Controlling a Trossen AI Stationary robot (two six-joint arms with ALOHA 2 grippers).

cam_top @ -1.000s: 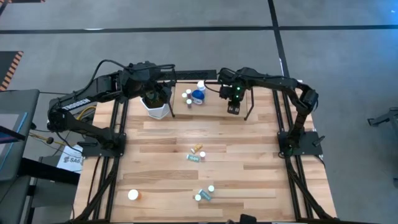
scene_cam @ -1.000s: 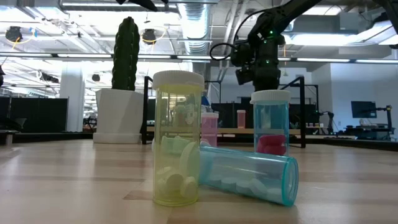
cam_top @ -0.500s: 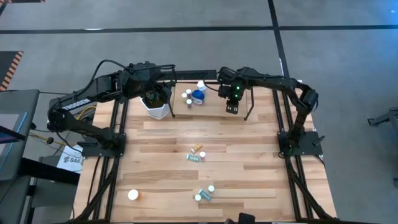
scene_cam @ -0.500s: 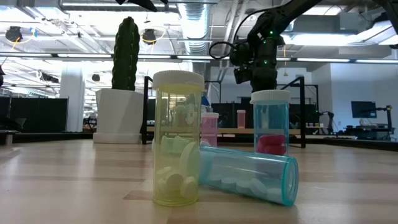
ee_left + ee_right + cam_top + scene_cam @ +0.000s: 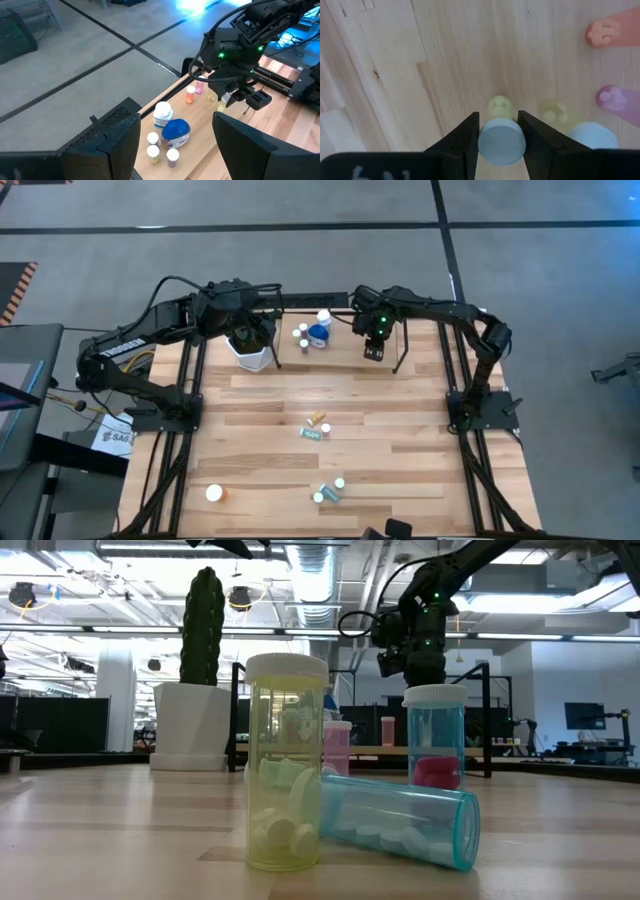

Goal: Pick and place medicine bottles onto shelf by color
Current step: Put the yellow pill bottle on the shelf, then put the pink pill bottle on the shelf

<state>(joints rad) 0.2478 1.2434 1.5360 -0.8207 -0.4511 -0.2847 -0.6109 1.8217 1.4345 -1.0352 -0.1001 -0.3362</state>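
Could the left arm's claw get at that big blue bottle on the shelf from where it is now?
Probably yes. The left claw hangs open above the shelf near the cactus pot, and the blue bottle shows right between its fingers with nothing above it, though small bottles crowd its sides.

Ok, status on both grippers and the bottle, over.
Right gripper on a yellow bottle over the shelf. Left gripper open, waiting near the cactus pot. Nothing in the way.

cactus (image 5: 204, 626) in white pot (image 5: 249, 356), wooden tabletop (image 5: 400, 440)
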